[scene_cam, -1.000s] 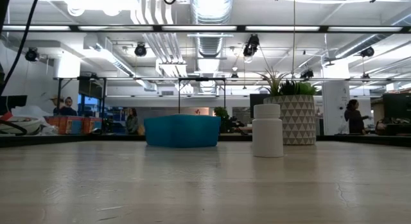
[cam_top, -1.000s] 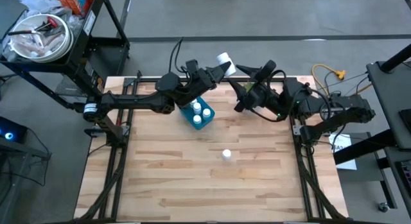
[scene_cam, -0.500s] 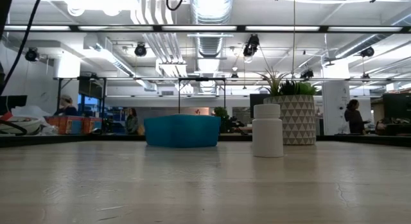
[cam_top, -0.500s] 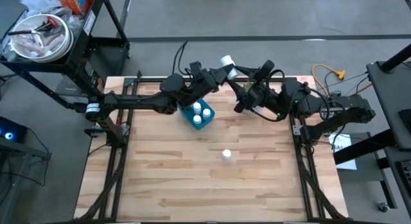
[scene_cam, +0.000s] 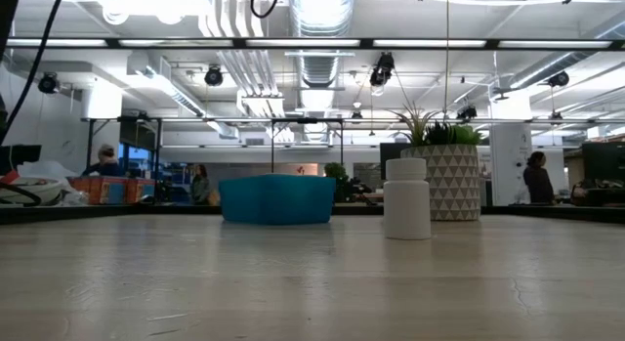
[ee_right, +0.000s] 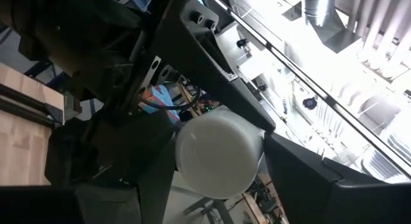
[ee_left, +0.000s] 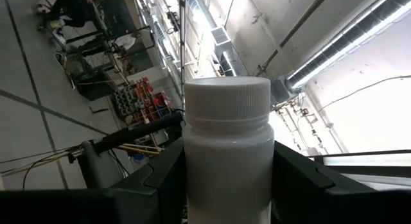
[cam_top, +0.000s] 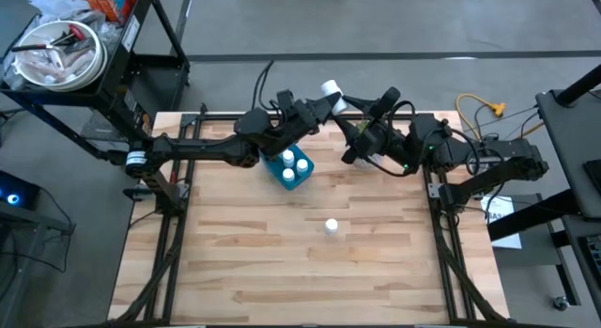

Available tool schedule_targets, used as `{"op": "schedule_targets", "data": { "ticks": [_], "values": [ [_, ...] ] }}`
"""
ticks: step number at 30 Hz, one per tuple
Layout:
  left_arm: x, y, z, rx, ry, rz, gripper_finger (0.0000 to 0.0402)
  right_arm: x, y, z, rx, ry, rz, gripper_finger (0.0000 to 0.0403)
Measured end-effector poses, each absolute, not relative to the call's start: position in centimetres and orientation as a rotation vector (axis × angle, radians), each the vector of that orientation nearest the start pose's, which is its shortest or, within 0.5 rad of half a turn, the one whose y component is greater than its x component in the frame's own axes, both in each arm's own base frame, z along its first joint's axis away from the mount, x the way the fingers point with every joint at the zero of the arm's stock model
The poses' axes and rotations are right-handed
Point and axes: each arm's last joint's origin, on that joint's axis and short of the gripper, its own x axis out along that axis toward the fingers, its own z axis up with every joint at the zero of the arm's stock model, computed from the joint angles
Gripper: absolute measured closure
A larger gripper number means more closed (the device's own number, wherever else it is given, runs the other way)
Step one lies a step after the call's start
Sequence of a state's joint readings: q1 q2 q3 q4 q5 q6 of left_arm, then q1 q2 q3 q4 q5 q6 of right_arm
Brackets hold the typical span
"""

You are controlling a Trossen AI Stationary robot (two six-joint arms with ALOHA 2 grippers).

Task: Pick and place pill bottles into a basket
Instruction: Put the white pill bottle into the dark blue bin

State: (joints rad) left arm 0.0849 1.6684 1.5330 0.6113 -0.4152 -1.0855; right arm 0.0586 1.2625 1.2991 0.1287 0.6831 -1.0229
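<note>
Left gripper [cam_top: 324,95] remains clamped on a pill bottle [cam_top: 329,88], held raised at the far edge beyond the basket [cam_top: 291,168]; right gripper [cam_top: 349,131], fingers apart, waits just beside. Transfer pending.

we see bottle in left gripper [cam_top: 328,90] aloft | three bottles [cam_top: 295,163] in blue basket [cam_top: 285,179] | one bottle [cam_top: 331,226] upright mid-table

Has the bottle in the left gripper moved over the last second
Barely. In the high view the left gripper has held its pill bottle almost still.
</note>
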Motion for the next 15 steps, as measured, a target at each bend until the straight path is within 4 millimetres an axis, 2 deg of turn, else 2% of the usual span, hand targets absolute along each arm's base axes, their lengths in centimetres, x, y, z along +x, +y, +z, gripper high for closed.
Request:
{"op": "schedule_targets", "data": {
  "ticks": [15],
  "values": [
    [37.79,4.42,43.58,-1.120,-0.699,0.186,0.0236,27.21,-0.26,43.87,-0.930,0.179,-0.645,0.0193]
  ]
}}
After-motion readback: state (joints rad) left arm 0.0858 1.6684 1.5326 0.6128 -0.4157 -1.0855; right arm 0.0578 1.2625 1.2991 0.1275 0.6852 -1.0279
